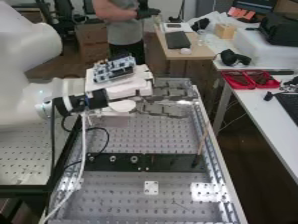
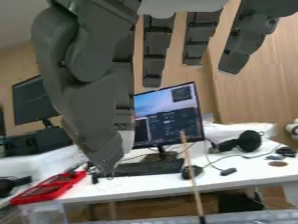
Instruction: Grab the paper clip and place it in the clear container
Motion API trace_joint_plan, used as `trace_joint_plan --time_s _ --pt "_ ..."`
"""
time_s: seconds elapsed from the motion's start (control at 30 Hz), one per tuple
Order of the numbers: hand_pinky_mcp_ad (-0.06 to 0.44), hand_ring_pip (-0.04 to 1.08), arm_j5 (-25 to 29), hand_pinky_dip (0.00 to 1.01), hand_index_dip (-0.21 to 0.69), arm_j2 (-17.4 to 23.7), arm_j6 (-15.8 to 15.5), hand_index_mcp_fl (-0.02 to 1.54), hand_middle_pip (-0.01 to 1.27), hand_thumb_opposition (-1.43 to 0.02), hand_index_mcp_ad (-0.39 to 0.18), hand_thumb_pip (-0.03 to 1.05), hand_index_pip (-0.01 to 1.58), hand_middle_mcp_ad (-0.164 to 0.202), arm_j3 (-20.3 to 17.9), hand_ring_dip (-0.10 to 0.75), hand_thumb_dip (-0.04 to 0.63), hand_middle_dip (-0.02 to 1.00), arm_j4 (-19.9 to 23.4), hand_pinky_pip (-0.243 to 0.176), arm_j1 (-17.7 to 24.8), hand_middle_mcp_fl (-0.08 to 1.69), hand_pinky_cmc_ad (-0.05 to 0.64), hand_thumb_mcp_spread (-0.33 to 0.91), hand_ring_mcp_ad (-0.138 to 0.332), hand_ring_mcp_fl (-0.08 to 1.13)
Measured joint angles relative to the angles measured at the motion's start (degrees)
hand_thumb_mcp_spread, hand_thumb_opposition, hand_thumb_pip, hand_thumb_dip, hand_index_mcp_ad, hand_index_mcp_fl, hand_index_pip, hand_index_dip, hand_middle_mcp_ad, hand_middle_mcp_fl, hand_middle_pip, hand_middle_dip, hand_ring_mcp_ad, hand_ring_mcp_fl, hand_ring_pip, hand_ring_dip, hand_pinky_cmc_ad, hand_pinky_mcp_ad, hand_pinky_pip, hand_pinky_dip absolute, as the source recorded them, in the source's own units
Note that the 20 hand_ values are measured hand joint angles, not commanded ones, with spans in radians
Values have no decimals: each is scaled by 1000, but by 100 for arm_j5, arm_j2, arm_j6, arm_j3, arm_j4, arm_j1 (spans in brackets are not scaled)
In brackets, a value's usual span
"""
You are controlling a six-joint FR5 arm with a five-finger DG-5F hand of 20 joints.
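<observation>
In the high view, the dark grey hand [image 1: 167, 93] stretches out over the far part of the perforated bench. The hand [image 2: 90, 107] hangs large in the wrist view, thumb and one finger bent together at their tips, while the others extend fairly straight. A faint, thin glint just below the pinched tips looks like the paper clip [image 2: 117, 181]; its outline is hard to make out. Low in the wrist view stands the clear container [image 2: 44, 214], apart from the hand, with much of it cut off.
A thin wooden stick [image 1: 202, 142] rises from the dark strip [image 1: 173, 162] across the bench. Red trays [image 1: 250, 79] and a keyboard [image 1: 289, 106] lie on the white side table [image 1: 256, 112]. A circuit board [image 1: 114, 69] sits atop the wrist.
</observation>
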Motion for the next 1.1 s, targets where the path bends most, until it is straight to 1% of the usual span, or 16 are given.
trace_joint_plan --time_s 0.13,0.3,0.33,0.53,0.57,0.63,0.7,0.83,0.93,1.1 --pt "271 96 202 183 17 250 16 815 126 -988 -185 531 1187 -28 -235 103 222 229 55 0 422 283 318 517 113 30" --pt "271 96 507 183 30 468 1 829 126 -993 -185 531 1173 -28 -420 103 220 229 104 0 977 284 318 518 113 30" --pt "274 96 545 183 33 485 -2 836 126 -1000 -185 531 1169 -28 -433 103 220 229 107 0 1038 284 318 520 113 30" --pt "271 96 1020 183 35 576 -45 840 126 -1000 -185 524 1155 -28 -489 103 220 229 87 0 1799 284 318 520 113 30" --pt "274 96 1058 183 35 573 -49 840 126 -1002 -185 524 1155 -28 -483 103 220 229 81 0 1860 281 318 520 113 30" --pt "271 96 1242 183 35 526 -74 840 126 -1002 -185 524 1155 -28 -428 103 220 229 39 0 2145 284 318 520 113 30" --pt "271 96 1341 183 35 475 -95 840 126 -1002 -185 524 1152 -28 -373 103 220 229 1 0 2292 281 316 520 113 30" --pt "271 96 1598 183 35 212 -195 840 126 -1002 -185 524 1152 -31 -120 103 220 229 -155 0 2630 281 318 520 113 30" --pt "274 96 1777 183 35 8 -291 840 126 -1000 -185 524 1152 -28 65 103 220 229 -256 0 2773 284 318 520 113 30" --pt "271 96 2012 183 35 -303 -373 840 126 -1004 -185 524 1152 -28 345 103 220 229 -437 0 2885 290 318 520 113 30"
